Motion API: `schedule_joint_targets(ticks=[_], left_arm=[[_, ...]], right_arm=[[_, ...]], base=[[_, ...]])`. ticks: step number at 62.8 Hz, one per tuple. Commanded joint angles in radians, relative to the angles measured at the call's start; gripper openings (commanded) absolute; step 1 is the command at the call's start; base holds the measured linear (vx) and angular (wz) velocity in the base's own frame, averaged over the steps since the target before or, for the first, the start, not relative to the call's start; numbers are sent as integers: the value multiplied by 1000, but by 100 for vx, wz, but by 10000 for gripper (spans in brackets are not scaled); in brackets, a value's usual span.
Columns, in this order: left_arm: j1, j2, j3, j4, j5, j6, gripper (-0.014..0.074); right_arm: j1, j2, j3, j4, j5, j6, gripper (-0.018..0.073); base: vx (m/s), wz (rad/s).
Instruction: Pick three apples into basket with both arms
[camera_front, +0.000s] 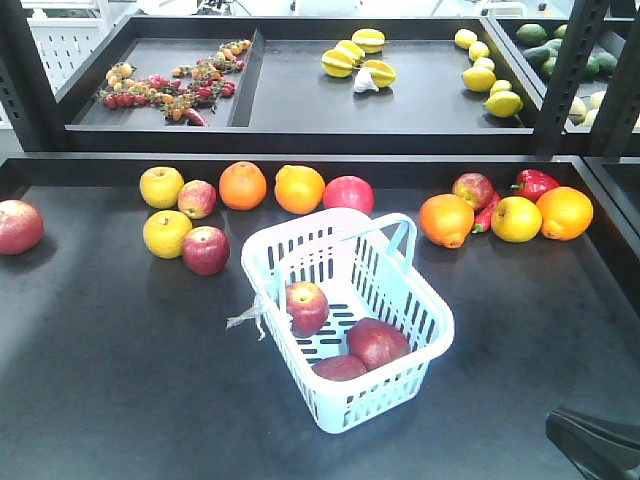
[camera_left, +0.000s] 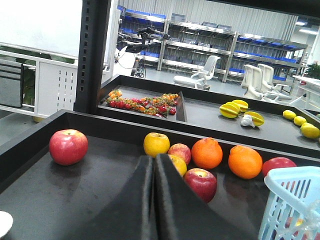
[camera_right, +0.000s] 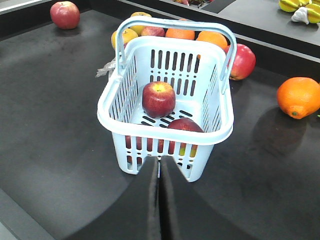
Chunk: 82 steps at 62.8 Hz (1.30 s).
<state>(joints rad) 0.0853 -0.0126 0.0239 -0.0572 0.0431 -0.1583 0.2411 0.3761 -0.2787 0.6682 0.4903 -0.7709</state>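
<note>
The pale blue basket (camera_front: 432, 303) stands in the middle of the black table with clear plastic tied on its left rim. Three dark red apples lie inside it: one upright at the back left (camera_front: 306, 306), two at the front (camera_front: 377, 342) (camera_front: 340, 367). In the right wrist view the basket (camera_right: 165, 131) sits just beyond my right gripper (camera_right: 160, 160), which is shut and empty; two apples (camera_right: 158, 98) (camera_right: 185, 125) show there. My left gripper (camera_left: 153, 159) is shut and empty, above the table left of the basket (camera_left: 290, 185).
Loose fruit lies behind the basket: yellow apples (camera_front: 162, 186), red apples (camera_front: 205, 250), oranges (camera_front: 243, 185) and, at right, oranges (camera_front: 446, 220) and red peppers (camera_front: 533, 183). A lone red apple (camera_front: 17, 226) sits far left. A raised shelf (camera_front: 300, 120) with black posts stands behind.
</note>
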Motion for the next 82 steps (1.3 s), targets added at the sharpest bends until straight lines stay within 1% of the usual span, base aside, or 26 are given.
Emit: schedule_joint_targets(ticks=[1,30,36,39,43,47,48,52,57,61,64,68,70,73,78,82], left_arm=[[-6,-15,23,-6,-76,-9,-7],[-6,-15,23,-6,-76,-9,-7],[-6,-15,23,-6,-76,-9,-7],[-6,-15,23,-6,-76,-9,-7],[-6,-15,23,-6,-76,-9,-7],[-6,-15,23,-6,-76,-9,-7],[-6,-15,23,-6,-76,-9,-7],[-6,-15,23,-6,-76,-9,-7],[-6,-15,23,-6,-76,-9,-7],[-6,-15,23,-6,-76,-9,-7],[-6,-15,23,-6,-76,-9,-7],[-6,-15,23,-6,-76,-9,-7],[-6,-15,23,-6,-76,-9,-7],[-6,-15,23,-6,-76,-9,-7],[-6,-15,23,-6,-76,-9,-7],[-6,-15,23,-6,-76,-9,-7]], right_arm=[[-1,4,-26,20,-51,3,-4],[-1,4,-25,19,-51,3,-4],[-1,-10,0,-30,-76,-1,-4],[-1,-28,31,-52,-113,22,-4],[-2,-59,78,-93,-186,97,-4],[-10,-96,129,-150,-264,211,-4],[-15,-107,145,-165,-286,253,-4],[-42,-138,191,-258,-341,383,-4],[-88,-179,244,-383,-356,577,-4],[-113,-208,274,-485,-359,694,-4],[-125,-230,293,-556,-361,762,-4],[-140,-261,323,-625,-378,860,-4],[-150,-278,323,-653,-361,896,-4],[-168,-302,322,-689,-369,922,-4],[-203,-351,322,-715,-391,928,-4],[-231,-392,322,-714,-400,927,-4]], base=[[0,0],[0,0],[0,0],[0,0],[0,0],[0,0],[0,0],[0,0],[0,0],[0,0],[0,0],[0,0],[0,0],[0,0],[0,0],[0,0]])
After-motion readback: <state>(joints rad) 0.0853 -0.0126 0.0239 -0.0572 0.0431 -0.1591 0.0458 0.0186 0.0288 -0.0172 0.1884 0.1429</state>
